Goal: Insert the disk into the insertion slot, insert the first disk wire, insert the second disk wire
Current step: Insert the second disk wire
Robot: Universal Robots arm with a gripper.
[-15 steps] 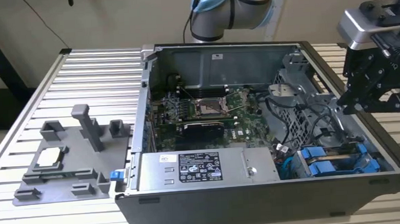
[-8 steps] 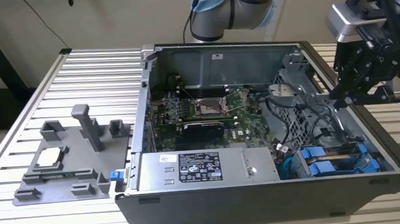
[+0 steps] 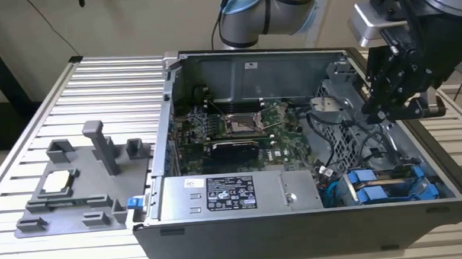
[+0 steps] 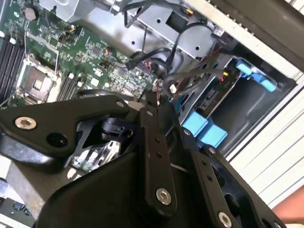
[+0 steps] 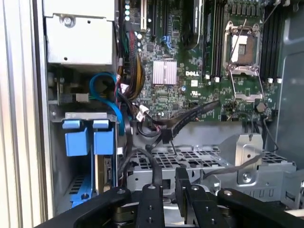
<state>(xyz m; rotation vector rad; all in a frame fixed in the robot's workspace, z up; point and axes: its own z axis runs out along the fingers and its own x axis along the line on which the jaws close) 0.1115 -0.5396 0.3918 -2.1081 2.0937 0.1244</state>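
Note:
Two blue-fronted carriers [image 3: 368, 186] sit side by side in the grey drive cage [image 3: 411, 170] at the case's near corner on the exterior view's right. I cannot tell which of them holds the disk. They also show in the first wrist view [image 5: 89, 138] and the second wrist view [image 4: 204, 127]. My gripper [image 3: 376, 111] hangs above the case's right wall, beyond the cage. In both wrist views its fingers stand close together [image 5: 169, 184] [image 4: 159, 102]. A black wire [image 5: 151, 164] arches up from the cable bundle and passes behind the left finger's tip in the first wrist view.
A grey labelled power-supply box [image 3: 234, 194] fills the case's front. The motherboard [image 3: 239, 129] lies behind it. Loose black cables [image 3: 366, 146] and a blue cable [image 5: 107, 92] crowd the cage. A grey fixture plate [image 3: 75, 179] rests on the slatted table at the exterior view's left.

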